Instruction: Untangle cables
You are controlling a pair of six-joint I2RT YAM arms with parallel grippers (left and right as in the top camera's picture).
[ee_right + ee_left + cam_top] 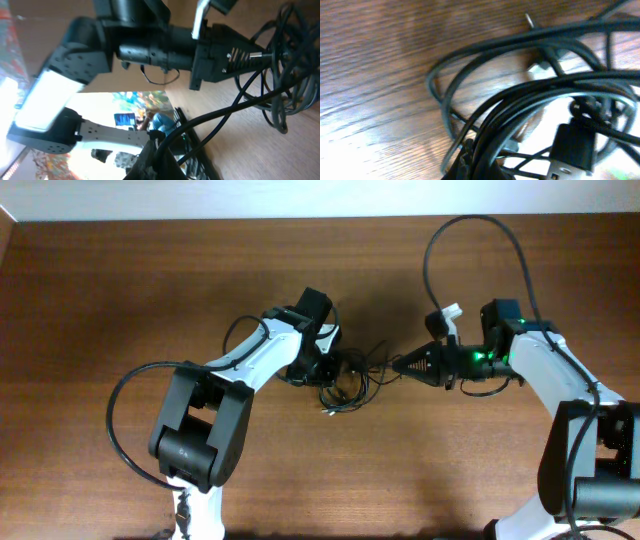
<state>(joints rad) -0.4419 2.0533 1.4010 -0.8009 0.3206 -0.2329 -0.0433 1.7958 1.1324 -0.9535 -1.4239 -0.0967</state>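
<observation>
The cables (348, 383) are thin black cords bunched in a small knot of loops at the middle of the brown table. My left gripper (328, 368) is at the knot's left side, shut on a bundle of cords (520, 125) that runs out between its fingers. My right gripper (398, 365) is at the knot's right side, shut on a black cord (215, 120) stretched toward the knot (287, 75). A black plug with a silver end (572, 152) and a small silver tip (530, 20) show in the left wrist view.
The wooden table (120, 290) extends on all sides of the knot. The thicker arm cable (480, 225) arcs above the right arm. The left arm's gripper body (220, 50) fills the top of the right wrist view.
</observation>
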